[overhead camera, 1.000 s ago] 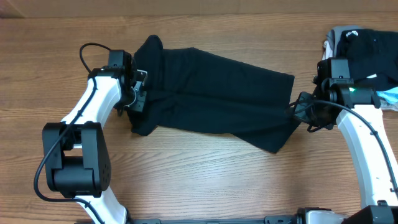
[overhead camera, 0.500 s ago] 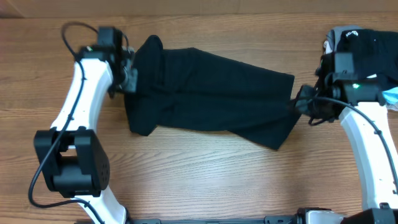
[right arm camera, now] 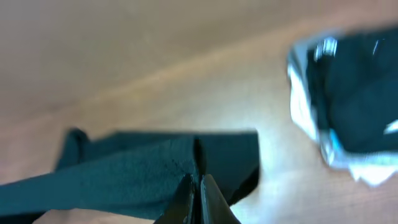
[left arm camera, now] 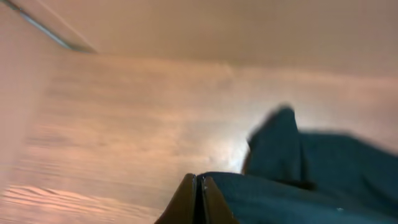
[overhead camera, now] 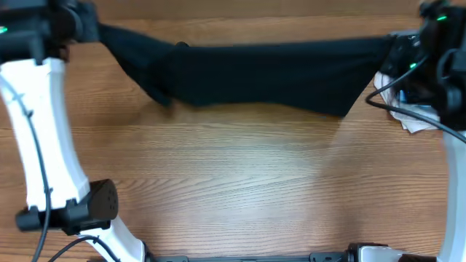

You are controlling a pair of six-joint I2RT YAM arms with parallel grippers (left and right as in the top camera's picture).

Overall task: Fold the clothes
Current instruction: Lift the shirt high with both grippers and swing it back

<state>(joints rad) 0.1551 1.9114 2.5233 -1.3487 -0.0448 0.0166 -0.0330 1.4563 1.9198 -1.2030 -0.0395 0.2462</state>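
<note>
The left gripper (left arm camera: 199, 185) at ten o'clock and the right gripper (right arm camera: 199, 185) at two o'clock each pinch one end of the black T-shirt (overhead camera: 277, 73), which stretches between them over the table (overhead camera: 233, 182), far side, long axis running nine to three o'clock.

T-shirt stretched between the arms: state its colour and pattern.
The T-shirt is plain black, no print visible; overhead view shows it best.

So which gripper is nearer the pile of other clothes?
Right. The right gripper grips the shirt's end just beside the pile; the left gripper grips the opposite end, at the far side of the stretched shirt.
</note>
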